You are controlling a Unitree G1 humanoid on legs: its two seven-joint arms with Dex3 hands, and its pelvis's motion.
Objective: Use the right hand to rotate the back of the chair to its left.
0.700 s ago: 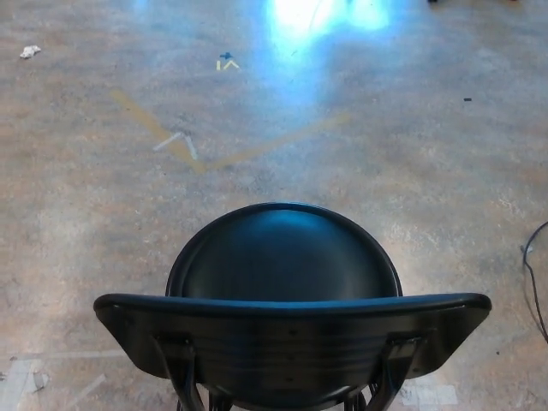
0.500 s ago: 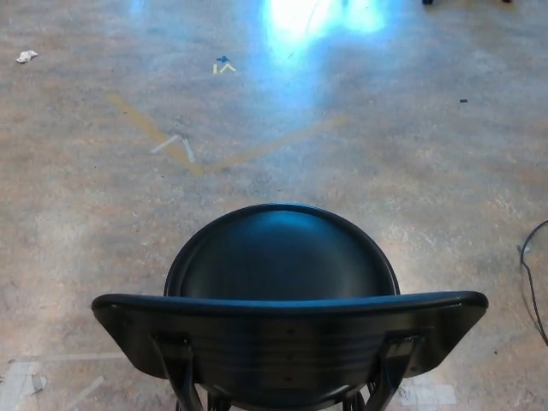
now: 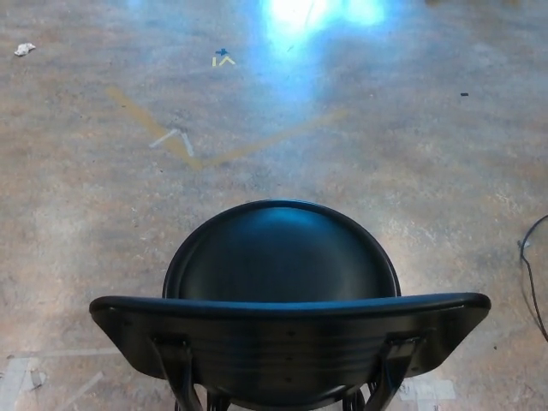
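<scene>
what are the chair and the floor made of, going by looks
Chair: probably moulded plastic or painted wood, black and semi-gloss; the round seat shows soft bluish reflections. Floor: looks like polished concrete, mottled grey-brown, with a bright glare patch and worn tape marks.

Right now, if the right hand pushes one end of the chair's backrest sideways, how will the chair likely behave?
The backrest looks rigid, so it should hardly flex. Pushed at one end, the chair would likely pivot rather than tip. Its legs are hidden, so sliding on the floor is uncertain.
</scene>
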